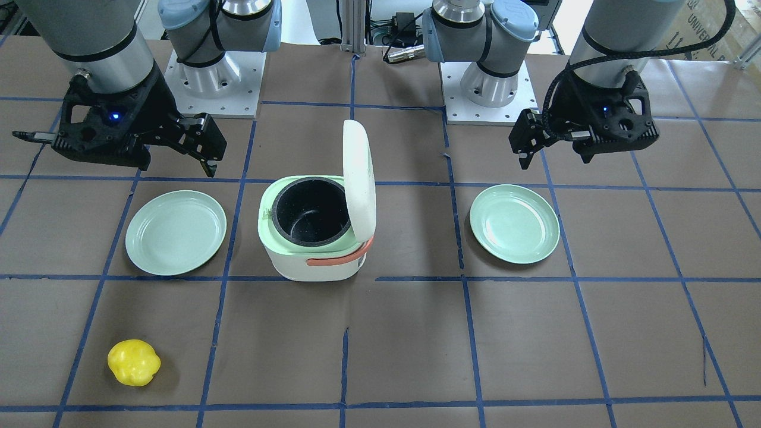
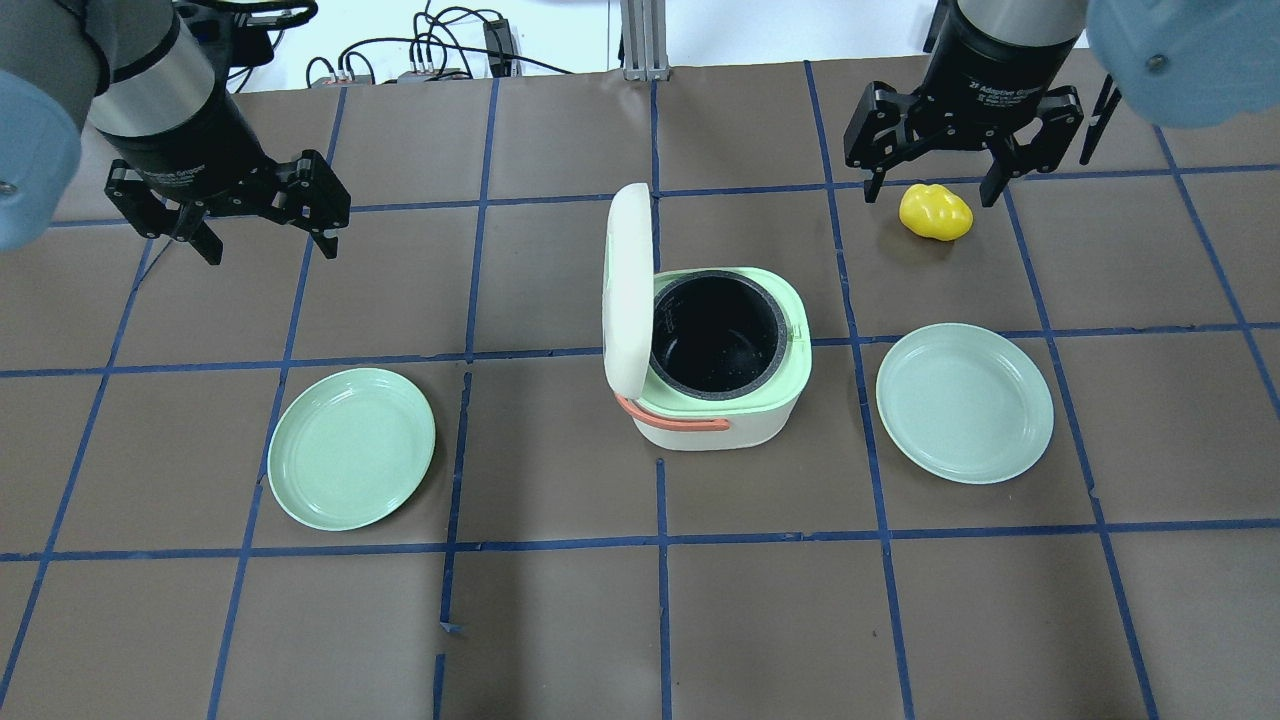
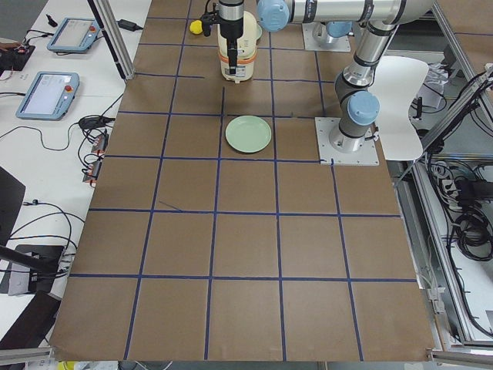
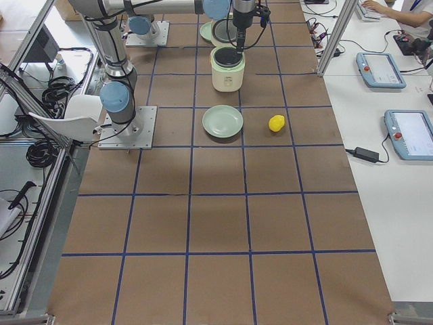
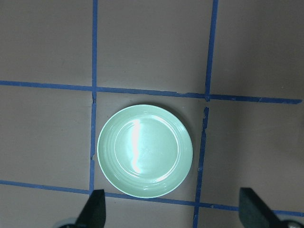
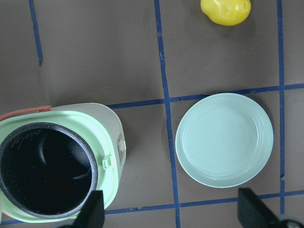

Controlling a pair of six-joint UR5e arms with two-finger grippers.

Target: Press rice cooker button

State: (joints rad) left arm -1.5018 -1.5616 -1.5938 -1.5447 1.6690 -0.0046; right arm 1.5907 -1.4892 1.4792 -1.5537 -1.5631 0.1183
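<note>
Worktop (image 2: 560, 620): brown sheet with a blue tape grid. Only the two side views show its full length.

Rice cooker (image 2: 715, 432): mid-worktop, between the two plates and touching neither. The lid (image 2: 628, 290) stands upright on the side toward my left arm. The black inner pot (image 2: 715, 335) is open to view, with a mint rim round it. The overhead view shows the orange strap handle (image 2: 680, 422) on the wall facing me. The front-facing view shows it on the opposite wall too, so it runs round the lid side. The right wrist view shows a small tab (image 6: 107, 162) jutting from the rim opposite the lid, with a pale rectangular piece on the wall beneath. Cannot tell whether that piece is the button.

Left plate (image 2: 351, 447) and right plate (image 2: 964, 402): pale green, lying flat, one on either side of the cooker. The left wrist view shows the left plate alone, straight below.

Left end effector (image 2: 270, 245): fingers spread wide with nothing between them, hanging above the worktop. Right end effector (image 2: 932, 190): also wide and empty. Its wrist view looks down on the cooker's open pot and the right plate.

Yellow lump (image 1: 134, 362): in the overhead view it seems to sit between my right fingers. The front-facing view shows it lying on the worktop toward the operators' side, well apart from that end effector.
</note>
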